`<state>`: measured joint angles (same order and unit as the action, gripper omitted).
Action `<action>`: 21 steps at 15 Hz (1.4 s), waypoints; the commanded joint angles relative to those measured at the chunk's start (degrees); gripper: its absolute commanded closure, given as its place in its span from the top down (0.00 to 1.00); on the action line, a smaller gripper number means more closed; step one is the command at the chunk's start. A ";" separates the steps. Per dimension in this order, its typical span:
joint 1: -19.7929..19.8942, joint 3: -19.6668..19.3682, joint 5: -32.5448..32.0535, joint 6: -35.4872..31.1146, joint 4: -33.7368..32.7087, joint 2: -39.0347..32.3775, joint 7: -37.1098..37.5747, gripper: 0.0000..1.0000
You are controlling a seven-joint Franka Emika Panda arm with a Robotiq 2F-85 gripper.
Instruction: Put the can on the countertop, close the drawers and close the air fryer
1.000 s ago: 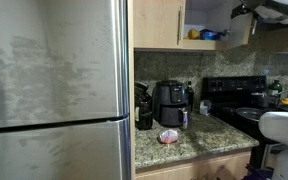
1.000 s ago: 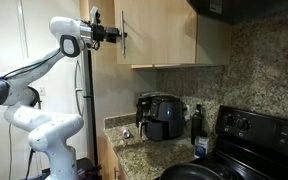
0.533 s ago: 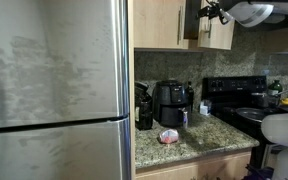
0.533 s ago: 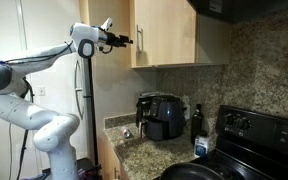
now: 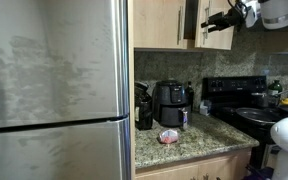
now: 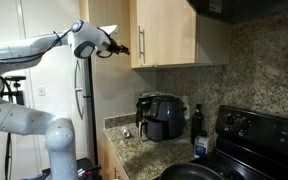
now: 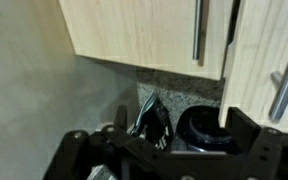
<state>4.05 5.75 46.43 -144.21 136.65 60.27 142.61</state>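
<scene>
- The pincer [image 7: 160, 138] is standing wide open, its two black fingers [image 7: 74, 148] spread apart and gripping nothing.
- It is pointing at the pale wooden cupboard doors [image 6: 164, 30] high on the wall, just beside one door's edge. Whether it is touching the wood cannot be told.
- In the wrist view, slim metal handles [image 7: 197, 30] are running down the doors above the fingers.
- The white arm [image 6: 34, 48] is stretching out almost level at cupboard height, with the wrist angling toward the doors.
- The can [image 5: 169, 136], small, pinkish-red and white, is sitting on the speckled granite countertop [image 5: 209, 140]. It is in front of the black air fryer [image 5: 172, 102] and well below the pincer.
- The can's label is too small to read.
- A black stove [image 5: 246, 95] is standing beside the countertop.
- A steel fridge [image 5: 54, 90] is filling one side of an exterior view.
</scene>
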 commanded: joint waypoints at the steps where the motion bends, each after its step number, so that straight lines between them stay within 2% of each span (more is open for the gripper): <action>1: -3.83 -7.12 -3.21 15.52 6.29 10.05 -1.82 1.00; 2: -4.54 -9.20 -6.28 20.52 7.09 11.76 -0.33 1.00; 4: -0.36 -11.07 -10.22 31.11 6.48 12.38 0.66 1.00; 5: -0.68 -9.40 -6.30 26.24 5.41 11.15 -1.05 1.00; 6: 0.02 -10.55 -7.32 29.77 5.73 12.14 -1.06 1.00; 8: 0.72 -10.97 -7.66 31.44 6.12 12.77 -1.08 1.00; 10: 4.41 -7.94 -10.82 30.60 6.43 7.98 1.85 1.00; 13: 6.43 -4.01 -11.06 25.14 11.09 2.49 1.35 1.00; 16: 8.06 -0.66 -12.30 25.56 11.84 -4.50 4.87 1.00; 17: 6.30 -2.56 -11.12 26.22 12.39 -0.26 3.16 1.00; 21: 6.64 -1.50 -11.79 25.58 12.39 -4.76 4.29 1.00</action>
<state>11.30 4.67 35.17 -118.45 149.10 55.59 146.52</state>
